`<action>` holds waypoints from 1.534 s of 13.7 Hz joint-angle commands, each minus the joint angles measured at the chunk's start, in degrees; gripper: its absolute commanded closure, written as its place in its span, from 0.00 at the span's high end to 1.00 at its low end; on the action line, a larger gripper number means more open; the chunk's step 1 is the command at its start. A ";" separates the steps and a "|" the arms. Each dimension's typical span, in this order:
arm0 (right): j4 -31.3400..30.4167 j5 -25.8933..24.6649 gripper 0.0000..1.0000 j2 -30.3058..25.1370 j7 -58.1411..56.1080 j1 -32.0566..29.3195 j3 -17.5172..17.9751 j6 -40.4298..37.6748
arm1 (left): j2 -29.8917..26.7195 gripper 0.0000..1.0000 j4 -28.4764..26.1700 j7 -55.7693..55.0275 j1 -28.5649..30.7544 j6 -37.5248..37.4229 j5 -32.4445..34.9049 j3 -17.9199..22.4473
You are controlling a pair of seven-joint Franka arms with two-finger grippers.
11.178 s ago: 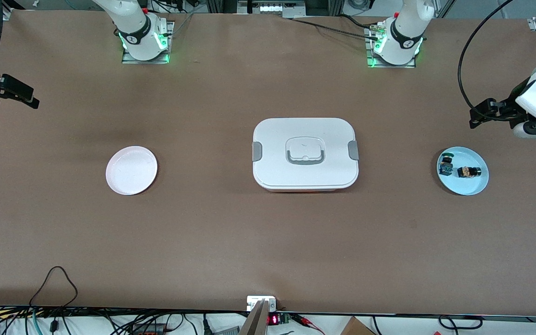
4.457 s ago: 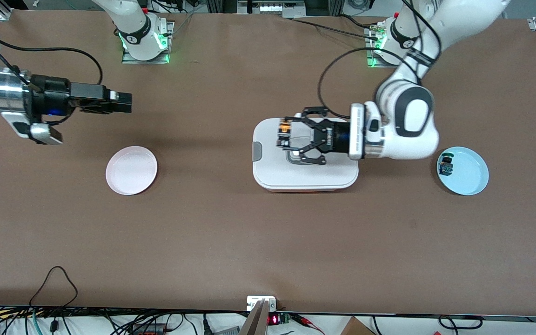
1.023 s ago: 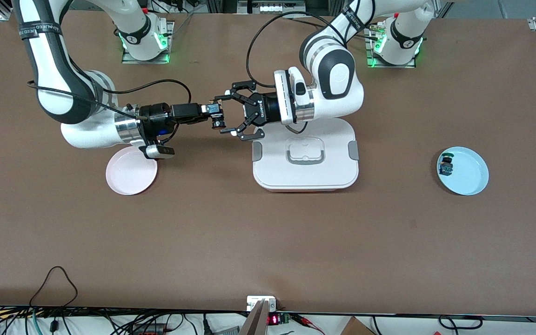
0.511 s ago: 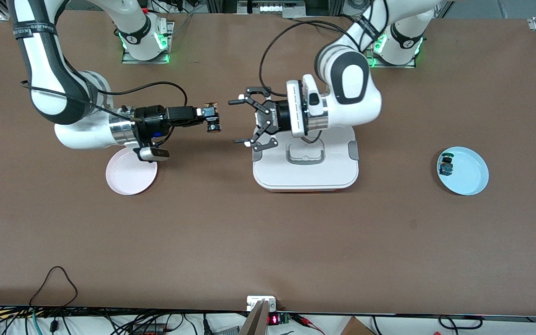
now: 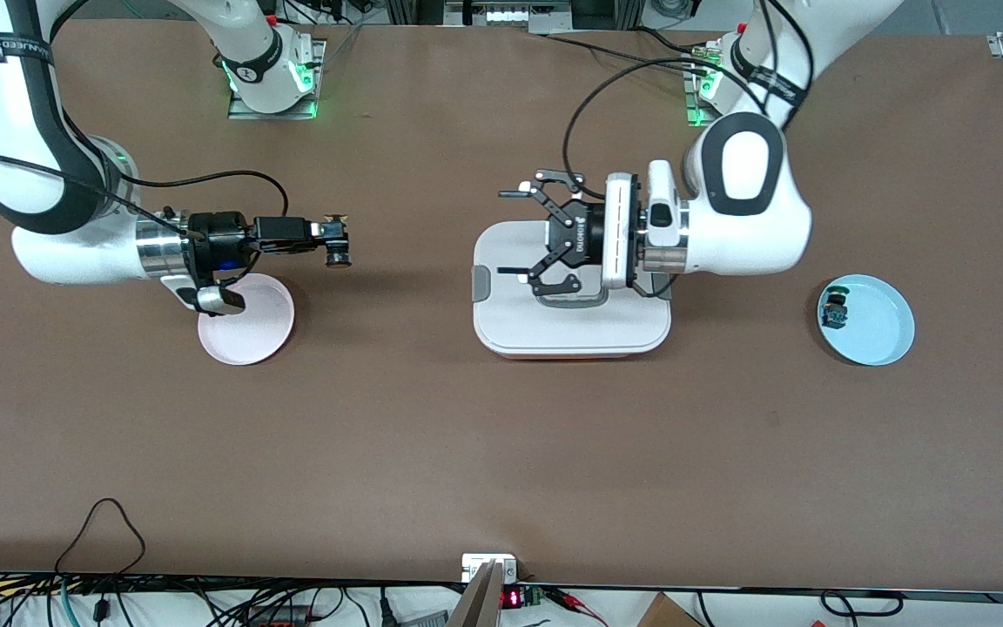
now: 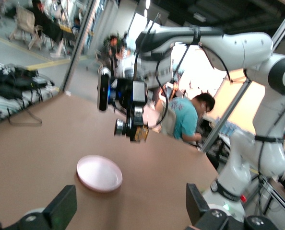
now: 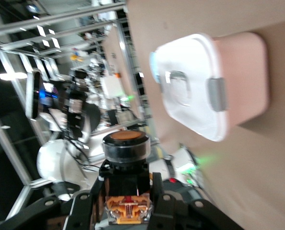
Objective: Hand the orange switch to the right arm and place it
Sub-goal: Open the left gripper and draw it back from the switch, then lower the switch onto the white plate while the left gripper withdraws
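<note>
The orange switch (image 5: 341, 255) is held in my right gripper (image 5: 333, 235), which is shut on it above the table beside the pink plate (image 5: 245, 335), on the plate's side toward the box. In the right wrist view the switch (image 7: 125, 148) stands between the black fingers (image 7: 82, 203), orange cap outward and tan base at the jaws; the right gripper (image 7: 128, 203) grips its body. My left gripper (image 5: 510, 232), a black multi-link claw, is open and empty over the white box's lid. The left wrist view shows its open fingers (image 6: 61, 211) and, farther off, the right gripper with the switch (image 6: 134, 132).
A white lidded box (image 5: 615, 322) with grey latches sits mid-table, also in the right wrist view (image 7: 190, 91). A light blue plate (image 5: 880, 335) toward the left arm's end holds a green-capped switch (image 5: 834, 311). The pink plate also shows in the left wrist view (image 6: 100, 173).
The arms have drawn apart. The right gripper has carried the switch toward the pink plate. The open left gripper has pulled back over the box.
</note>
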 commanded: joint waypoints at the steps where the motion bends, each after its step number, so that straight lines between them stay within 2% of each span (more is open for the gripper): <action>1: 2.39 -11.88 0.00 -1.45 -1.19 -1.75 0.51 -0.04 | -1.81 1.00 3.10 -14.29 2.31 -8.30 14.82 0.04; 4: 4.51 -29.80 0.00 -1.90 -10.56 -3.07 0.59 0.22 | -1.90 1.00 7.33 -28.11 3.55 -18.69 33.18 0.30; 5: 4.60 -36.48 0.00 -1.98 -16.09 -3.16 0.59 1.01 | -1.81 1.00 7.60 -31.36 4.07 -20.54 37.59 0.22; 8: 4.42 -54.77 0.00 -2.07 -30.34 -2.99 0.59 9.78 | -1.90 1.00 7.86 -38.49 4.60 -25.82 48.41 0.39; 11: 4.07 -65.69 0.00 -2.07 -39.84 -2.64 0.77 15.41 | -1.90 1.00 8.57 -46.66 5.48 -28.65 61.76 0.39; 13: 2.94 -69.93 0.00 -2.07 -47.49 -2.55 0.86 20.68 | -1.90 1.00 9.35 -54.30 6.27 -29.61 70.21 0.39; 17: -1.63 -70.82 0.00 -1.46 -57.96 -2.55 0.86 29.21 | -1.73 1.00 12.77 -66.60 6.71 -33.12 85.77 0.48; 21: -8.74 -70.82 0.00 -0.15 -64.13 -2.64 0.86 40.02 | -1.29 1.00 20.59 -74.63 7.06 -40.06 91.95 0.74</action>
